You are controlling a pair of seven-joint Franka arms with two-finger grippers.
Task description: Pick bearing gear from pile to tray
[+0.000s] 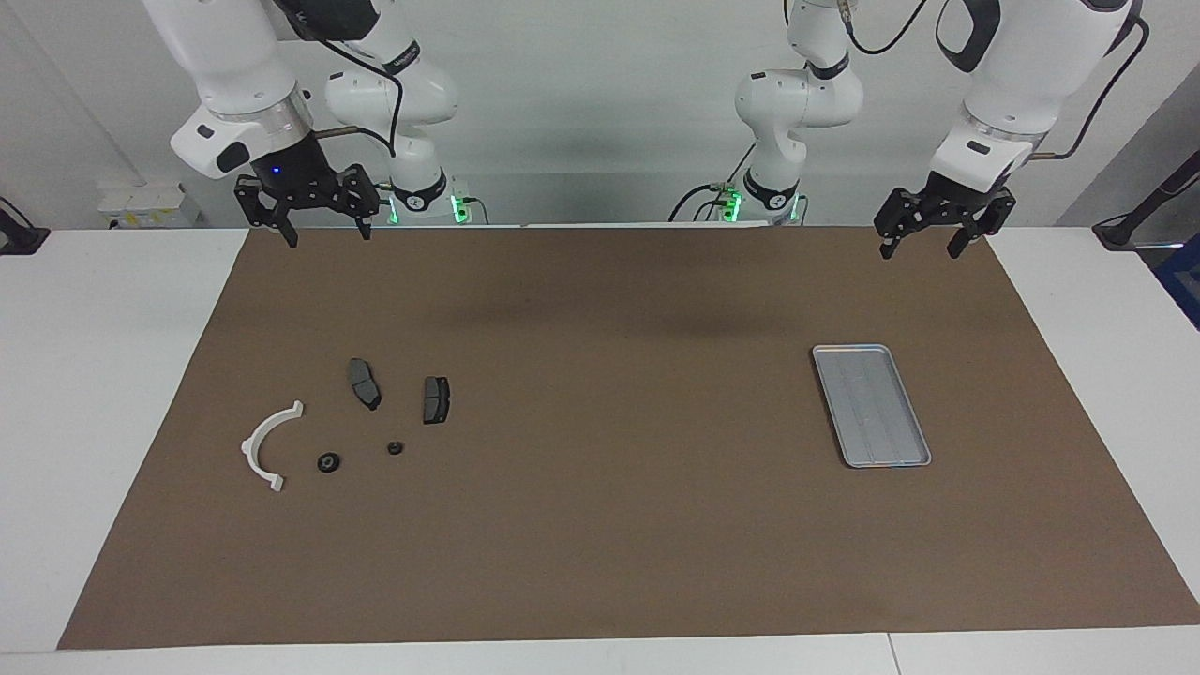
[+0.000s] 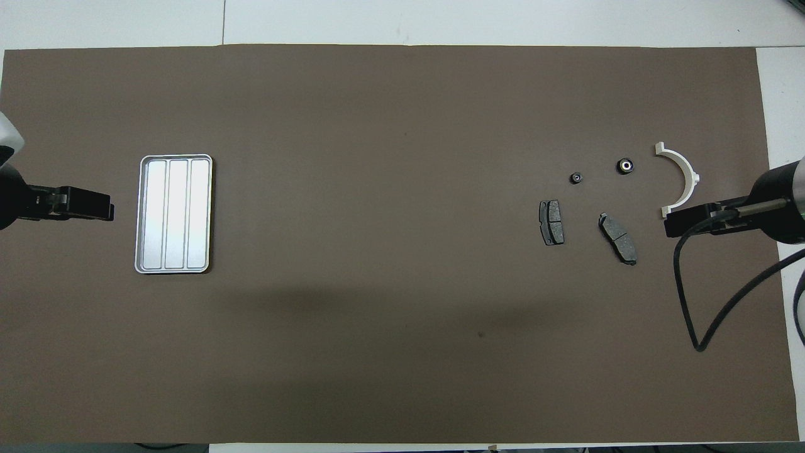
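The pile lies toward the right arm's end of the table: a white curved arc (image 1: pixel 265 445) (image 2: pixel 682 179), two dark grey brake pads (image 1: pixel 364 382) (image 1: pixel 436 399), and two tiny black round pieces (image 1: pixel 328 462) (image 1: pixel 395 448). The round piece beside the arc (image 2: pixel 625 166) has a light centre; the other (image 2: pixel 575 178) is smaller. The silver tray (image 1: pixel 870 405) (image 2: pixel 174 214) lies empty toward the left arm's end. My right gripper (image 1: pixel 323 230) (image 2: pixel 666 224) hangs open and empty, high above its own end of the mat. My left gripper (image 1: pixel 923 246) (image 2: pixel 112 211) hangs open and empty high above the other end, and waits.
A brown mat (image 1: pixel 609 469) covers most of the white table (image 1: pixel 112 375). A black cable (image 2: pixel 692 302) loops down from the right arm.
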